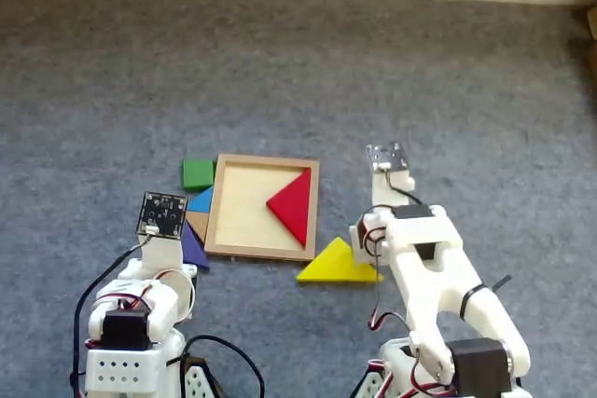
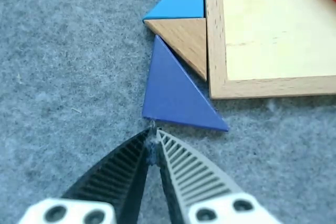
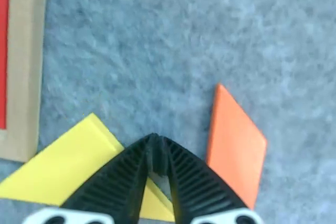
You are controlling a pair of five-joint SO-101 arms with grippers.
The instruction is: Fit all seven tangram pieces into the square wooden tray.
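Note:
The square wooden tray (image 1: pixel 262 253) lies mid-table with a red triangle (image 1: pixel 294 204) inside, against its right wall. Along the tray's left side lie a green square (image 1: pixel 197 174), a light blue triangle (image 1: pixel 201 200), a wood-coloured triangle (image 1: pixel 198 224) and a dark blue triangle (image 1: pixel 193 249). My left gripper (image 2: pixel 154 142) is shut and empty, its tips at a corner of the dark blue triangle (image 2: pixel 176 95). A yellow triangle (image 1: pixel 338 263) rests by the tray's near right corner. My right gripper (image 3: pixel 155 148) is shut, its tips down at the yellow triangle's right edge. An orange parallelogram (image 3: pixel 234 145) lies just beside it.
Grey carpet covers the table, with wide open room behind the tray and to both sides. The right arm (image 1: pixel 429 267) stretches over the spot right of the yellow triangle. The tray rim (image 3: pixel 26 77) runs close to the right gripper.

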